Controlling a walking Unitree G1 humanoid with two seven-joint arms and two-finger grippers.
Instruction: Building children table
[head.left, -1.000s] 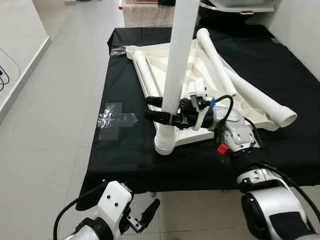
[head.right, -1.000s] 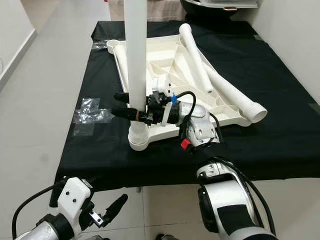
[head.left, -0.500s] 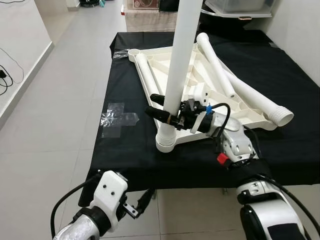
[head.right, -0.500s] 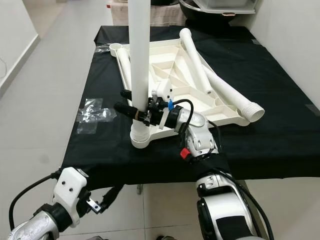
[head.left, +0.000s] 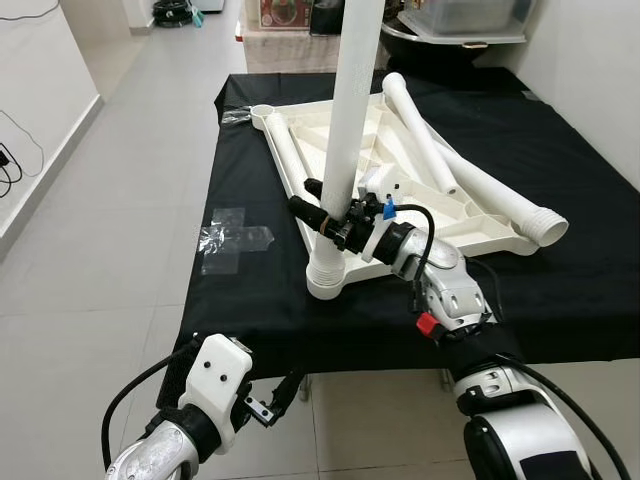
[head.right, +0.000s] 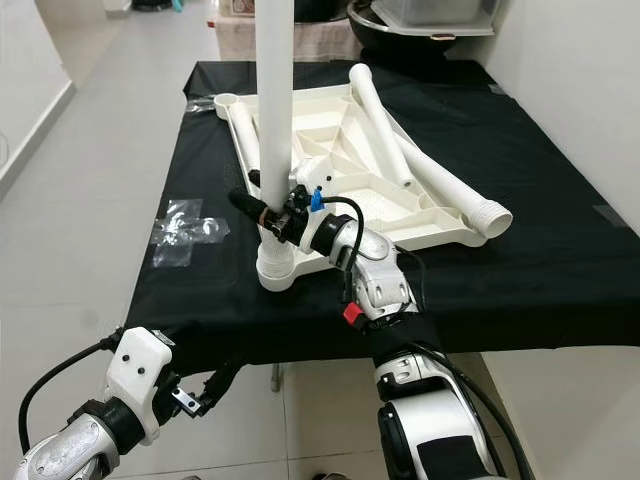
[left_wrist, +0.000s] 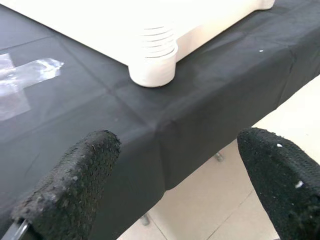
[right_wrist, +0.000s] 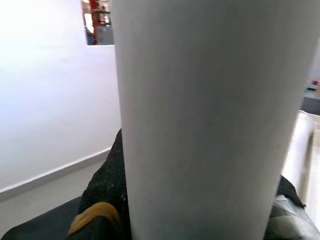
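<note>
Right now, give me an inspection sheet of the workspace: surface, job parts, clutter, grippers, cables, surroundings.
Surface: black cloth covers the table.
Job's things: white tabletop lies underside up; one white leg stands upright in its near corner socket; loose legs lie across the tabletop.
Clutter: clear tape lies flat on the cloth.
Grippers: right gripper is clamped on the upright leg low down; left gripper is open, at the table's near edge.
Cables: black cable loops at the right wrist.
Surroundings: tiled floor, white wall.
</note>
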